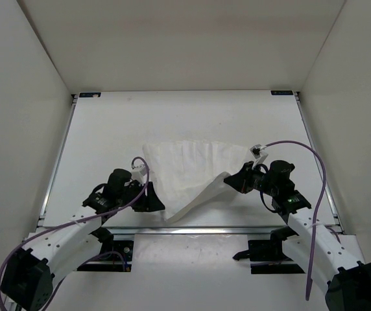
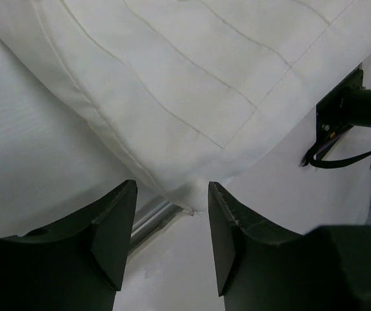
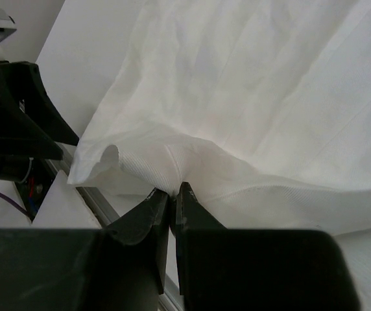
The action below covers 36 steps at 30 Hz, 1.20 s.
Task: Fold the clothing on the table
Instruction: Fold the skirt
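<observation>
Top external view: fold barely begun

White clothing [image 1: 195, 170] lies on the table [image 1: 172, 116] toward six o'clock, mostly unfolded. Right gripper [image 1: 229, 183] pinches its four o'clock edge, lifted. Left gripper [image 1: 156, 205], jaws apart at seven o'clock, holds nothing.

Clothing [image 1: 195, 170] lies mid-worktop [image 1: 172, 116], nearer the front rail [image 1: 224, 228] than the back, between both arms. Left end effector [image 1: 156, 204] sits just left of its near corner, which lies between the open jaws. Right end effector [image 1: 227, 183] is on its near-right edge, that edge raised off the worktop.
</observation>
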Motion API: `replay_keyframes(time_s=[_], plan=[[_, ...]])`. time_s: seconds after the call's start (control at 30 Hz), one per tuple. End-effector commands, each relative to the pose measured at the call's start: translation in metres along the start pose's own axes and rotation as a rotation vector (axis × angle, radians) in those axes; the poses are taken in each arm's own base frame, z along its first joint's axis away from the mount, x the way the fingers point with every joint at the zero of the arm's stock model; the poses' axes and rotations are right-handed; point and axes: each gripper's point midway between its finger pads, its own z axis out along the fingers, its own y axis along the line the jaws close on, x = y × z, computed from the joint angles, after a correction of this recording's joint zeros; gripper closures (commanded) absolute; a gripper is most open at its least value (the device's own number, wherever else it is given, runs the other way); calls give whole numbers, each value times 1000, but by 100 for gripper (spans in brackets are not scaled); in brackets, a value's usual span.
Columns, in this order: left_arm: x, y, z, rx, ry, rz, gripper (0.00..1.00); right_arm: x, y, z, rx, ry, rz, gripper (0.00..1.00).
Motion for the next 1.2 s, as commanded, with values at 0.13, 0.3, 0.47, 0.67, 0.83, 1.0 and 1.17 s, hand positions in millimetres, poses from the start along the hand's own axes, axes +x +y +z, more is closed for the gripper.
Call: replay_keyframes(time_s=[0.13,0.3,0.47,0.67,0.83,1.0,1.17], plan=[[17,-24,12,73,104,-71,42,-14,9,2,-32,-42,-39,100],[23,-22,17,74,126,-83,48,-12,11,6,-39,-27,-37,100],[19,-27,24,104,131,-98,71,-7,16,10,-63,5,-51,100],[-6,-30,23,117,62,-112,100,2,10,15,-41,56,-32,100],[-76,-57,-8,174,-143,-114,100,-3,-5,20,12,88,15,72],[-147,-93,-39,239,-307,-112,100,-11,-25,21,151,113,-29,35],[-221,-133,-56,353,-414,-112,100,-6,-14,18,219,108,-161,35]])
